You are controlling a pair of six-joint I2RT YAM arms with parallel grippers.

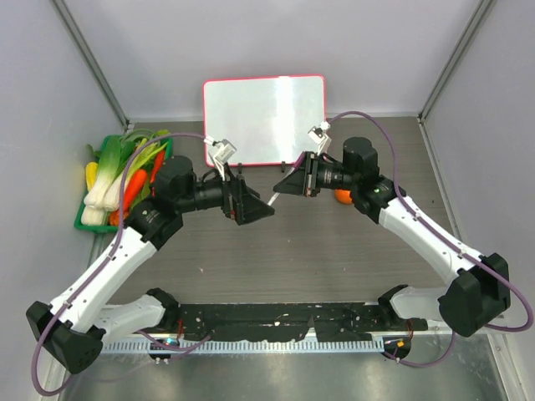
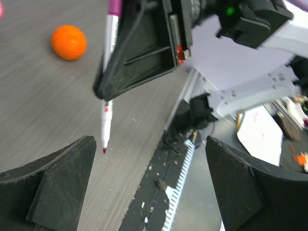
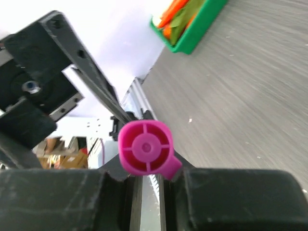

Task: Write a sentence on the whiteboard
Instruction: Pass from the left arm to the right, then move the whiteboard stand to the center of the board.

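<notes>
The whiteboard [image 1: 263, 119] stands at the back of the table, white and blank, with a pink-red frame. My right gripper [image 1: 294, 181] is shut on a white marker [image 2: 107, 115] with a pink cap on its rear end [image 3: 146, 148]. The marker's dark red tip [image 2: 104, 150] is bare and points down above the table. My left gripper [image 1: 253, 205] faces the right one from close by, its jaws wide open and empty. In the left wrist view the tip hangs just beside my left gripper's left finger [image 2: 53, 185]. Both grippers are in front of the board, apart from it.
An orange ball [image 1: 343, 196] lies on the table behind the right gripper, and it also shows in the left wrist view [image 2: 69, 42]. A green tray [image 1: 92, 219] of vegetables sits at the left wall. A black rail [image 1: 276, 319] runs along the near edge.
</notes>
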